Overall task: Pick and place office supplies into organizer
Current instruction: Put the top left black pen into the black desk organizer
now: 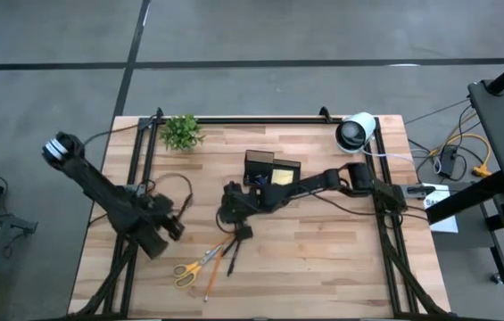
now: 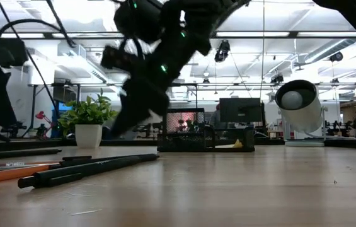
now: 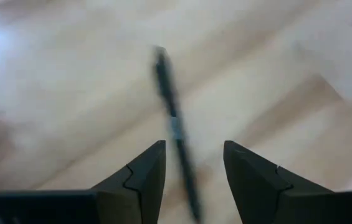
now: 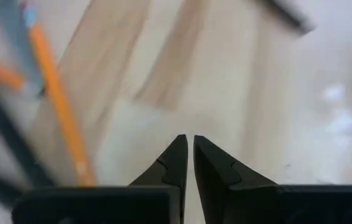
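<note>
- High view: I'm seeing my right gripper [image 1: 231, 207], jaws closed and empty, hovering above the pencils [image 1: 217, 266] near the organizer [image 1: 272, 169].
- My left gripper [image 3: 193, 171] is hanging with jaws open over a pen [image 3: 174, 124] on the tabletop [image 1: 323, 259].

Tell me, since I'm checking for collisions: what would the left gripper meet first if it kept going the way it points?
Probably the dark pen: it lies on the table in line with the gap of the open left gripper, though depth is unclear.

Wooden table [image 1: 323, 259] with scissors [image 1: 194, 267], pencil [image 1: 215, 272], organizer [image 1: 269, 169], plant [image 1: 182, 132].
</note>
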{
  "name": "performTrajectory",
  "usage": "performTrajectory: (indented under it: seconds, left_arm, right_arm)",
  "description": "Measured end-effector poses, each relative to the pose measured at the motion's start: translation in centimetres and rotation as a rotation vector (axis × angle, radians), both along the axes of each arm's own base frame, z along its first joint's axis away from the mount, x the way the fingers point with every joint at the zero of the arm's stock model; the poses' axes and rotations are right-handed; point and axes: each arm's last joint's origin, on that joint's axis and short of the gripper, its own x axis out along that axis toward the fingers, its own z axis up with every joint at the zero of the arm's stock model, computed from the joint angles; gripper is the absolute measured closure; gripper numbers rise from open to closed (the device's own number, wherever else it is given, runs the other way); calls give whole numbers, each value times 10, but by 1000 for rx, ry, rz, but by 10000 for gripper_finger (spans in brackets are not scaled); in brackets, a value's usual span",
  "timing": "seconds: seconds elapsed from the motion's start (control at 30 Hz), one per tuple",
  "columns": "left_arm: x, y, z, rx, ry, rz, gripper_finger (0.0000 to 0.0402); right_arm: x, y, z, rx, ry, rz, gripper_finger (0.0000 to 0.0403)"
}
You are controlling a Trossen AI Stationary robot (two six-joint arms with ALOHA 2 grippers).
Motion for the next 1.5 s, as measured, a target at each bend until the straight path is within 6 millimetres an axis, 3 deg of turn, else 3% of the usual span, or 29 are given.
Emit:
performTrajectory:
  seconds: [0.1,0.33,0.5,0.9,1.03,1.3,1.5]
  left_arm:
    - [-8,12,4,-59,-40,13,256]
    - [-6,30,-16,-155,-64,127,256]
    - [3,40,-22,-125,-30,213,256]
    - [34,43,-46,-98,83,242,255]
    - [47,39,-47,-86,28,173,255]
    - [80,22,-31,-273,-252,-76,256]
    - [73,23,-18,-269,-249,-209,256]
  right_arm:
    - [7,-9,18,6,-26,-24,385]
    - [20,-43,62,79,-110,-196,385]
    - [22,-65,77,103,-138,-268,385]
    - [16,-73,72,86,-58,-286,385]
    - [15,-74,71,83,-43,-288,385]
    - [14,-74,71,83,-33,-290,385]
    - [11,-74,68,84,11,-291,385]
